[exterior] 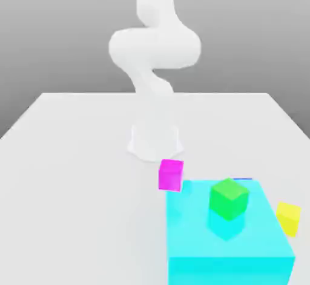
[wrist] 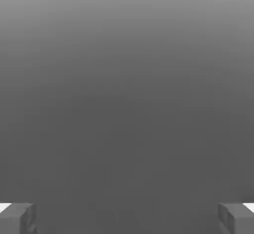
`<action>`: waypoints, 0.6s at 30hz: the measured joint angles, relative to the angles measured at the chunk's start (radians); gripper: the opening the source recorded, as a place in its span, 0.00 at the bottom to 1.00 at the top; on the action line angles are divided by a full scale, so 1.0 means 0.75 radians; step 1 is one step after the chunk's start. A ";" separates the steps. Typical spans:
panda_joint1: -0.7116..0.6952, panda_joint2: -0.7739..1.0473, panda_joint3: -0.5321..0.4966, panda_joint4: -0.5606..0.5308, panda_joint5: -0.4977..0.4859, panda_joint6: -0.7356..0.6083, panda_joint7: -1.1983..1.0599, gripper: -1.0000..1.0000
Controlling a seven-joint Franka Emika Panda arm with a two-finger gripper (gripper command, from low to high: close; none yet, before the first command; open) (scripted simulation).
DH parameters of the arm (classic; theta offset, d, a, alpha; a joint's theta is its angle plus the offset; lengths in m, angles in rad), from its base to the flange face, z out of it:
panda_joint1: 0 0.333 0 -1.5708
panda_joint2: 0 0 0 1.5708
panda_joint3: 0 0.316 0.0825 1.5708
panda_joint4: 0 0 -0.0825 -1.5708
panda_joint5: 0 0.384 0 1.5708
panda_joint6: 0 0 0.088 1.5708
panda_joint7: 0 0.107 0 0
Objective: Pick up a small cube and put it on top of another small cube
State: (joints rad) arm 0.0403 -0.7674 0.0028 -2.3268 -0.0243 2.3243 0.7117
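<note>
The small dark blue cube (exterior: 243, 180) shows as a thin sliver behind the far edge of the big cyan block (exterior: 227, 241), which hides most of it. A green cube (exterior: 229, 198) sits on top of the cyan block. A magenta cube (exterior: 171, 175) shows at the block's far corner, towards the exterior view's left. A yellow cube (exterior: 289, 218) lies by the block on the exterior view's right. In the hand view my gripper (wrist: 127, 219) is open, its fingertips (wrist: 19, 218) far apart with nothing between them, facing plain grey background.
The white arm (exterior: 154, 48) rises from its base (exterior: 154, 140) at the middle of the white table (exterior: 66, 175) and leaves the top of the exterior view. The cyan block reaches the table's near edge on the exterior view's right.
</note>
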 joint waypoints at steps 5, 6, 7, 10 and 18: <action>0.110 0.091 -0.001 -0.073 -0.064 0.066 -0.243 0.50; 0.131 0.109 -0.003 -0.087 -0.075 0.078 -0.291 0.50; 0.152 0.126 -0.005 -0.101 -0.086 0.091 -0.339 0.50; 0.215 0.180 -0.013 -0.143 -0.119 0.128 -0.484 0.50; 0.363 0.324 -0.033 -0.256 -0.178 0.228 -0.890 0.50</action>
State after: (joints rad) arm 0.3124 -0.5245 -0.0216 -2.5184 -0.1577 2.4952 0.0440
